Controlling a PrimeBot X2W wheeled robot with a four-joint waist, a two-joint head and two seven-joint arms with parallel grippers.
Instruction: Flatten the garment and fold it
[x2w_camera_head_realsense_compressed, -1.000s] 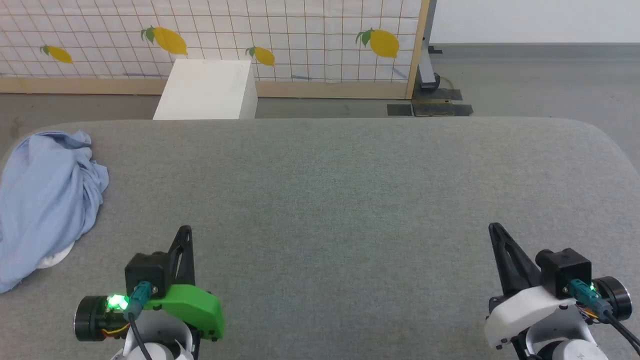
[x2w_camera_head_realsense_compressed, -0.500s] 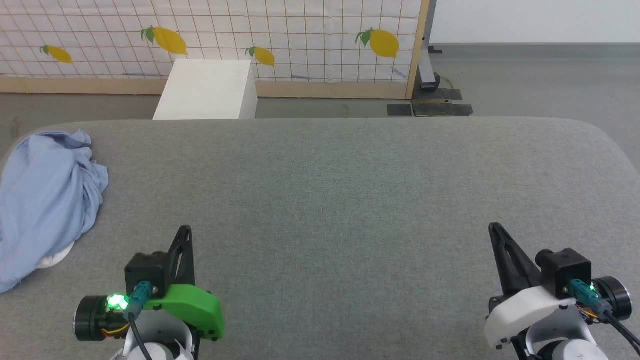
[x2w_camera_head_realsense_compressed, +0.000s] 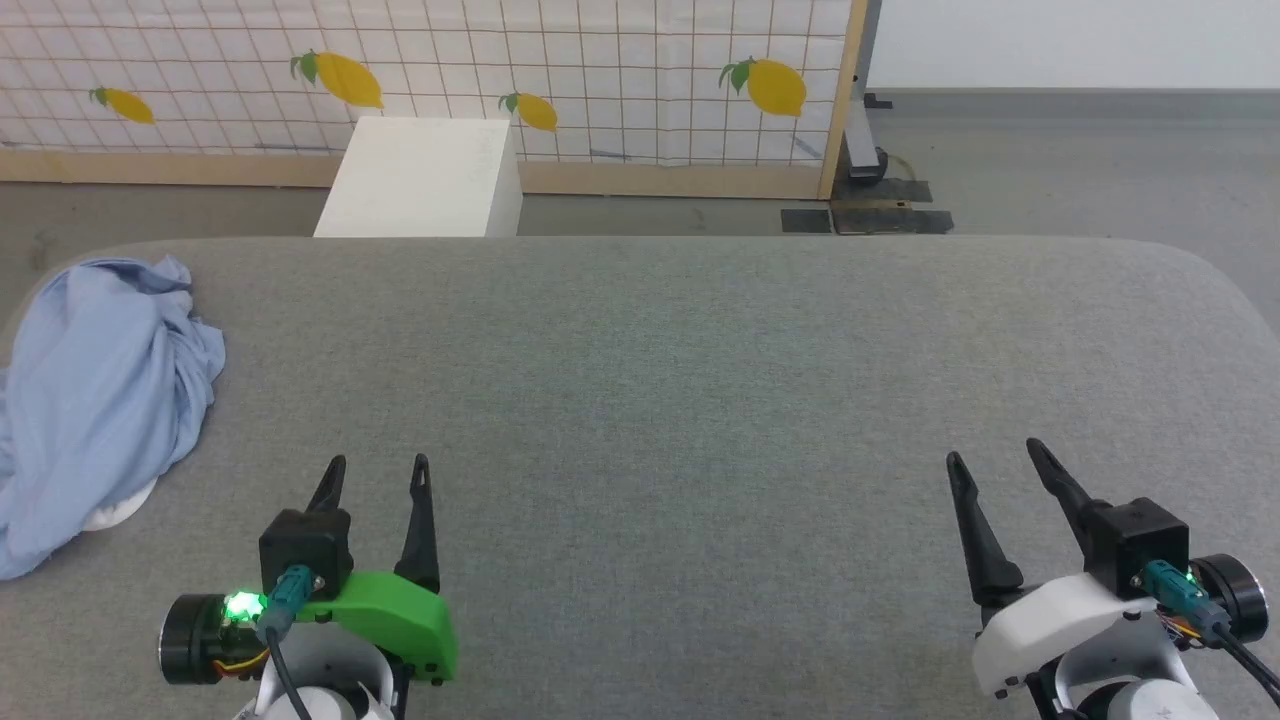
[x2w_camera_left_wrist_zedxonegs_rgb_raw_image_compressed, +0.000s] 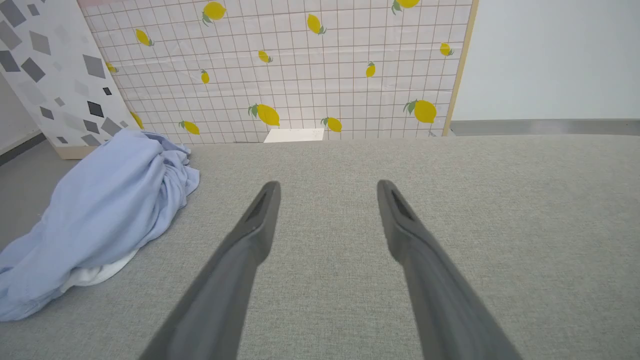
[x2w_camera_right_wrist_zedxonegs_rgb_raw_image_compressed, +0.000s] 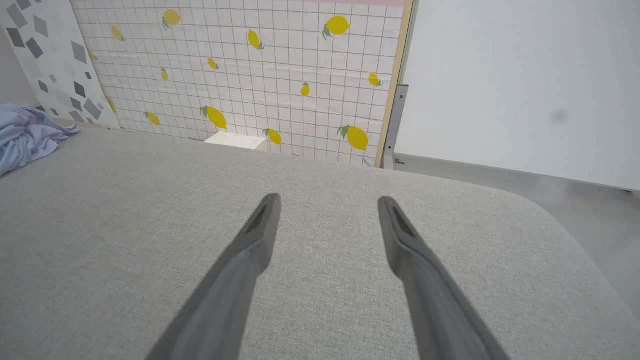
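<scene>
The left pincer (x2w_camera_head_realsense_compressed: 378, 462) and right pincer (x2w_camera_head_realsense_compressed: 992, 450) stood spread and empty, apparently readied for the crumpled garment (x2w_camera_head_realsense_compressed: 95, 400) at the tabletop's (x2w_camera_head_realsense_compressed: 700, 380) left edge.

Left gripper (x2w_camera_head_realsense_compressed: 379, 462), over bench (x2w_camera_head_realsense_compressed: 700, 400) near edge: fingers parted, earlier pressed together. Right gripper (x2w_camera_head_realsense_compressed: 993, 450) likewise parted. Head view slightly shifted by camera.

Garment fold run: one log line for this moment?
stage: flattening not begun | garment: crumpled heap, far left of grey table, untouched | left gripper: open, empty | right gripper: open, empty
</scene>
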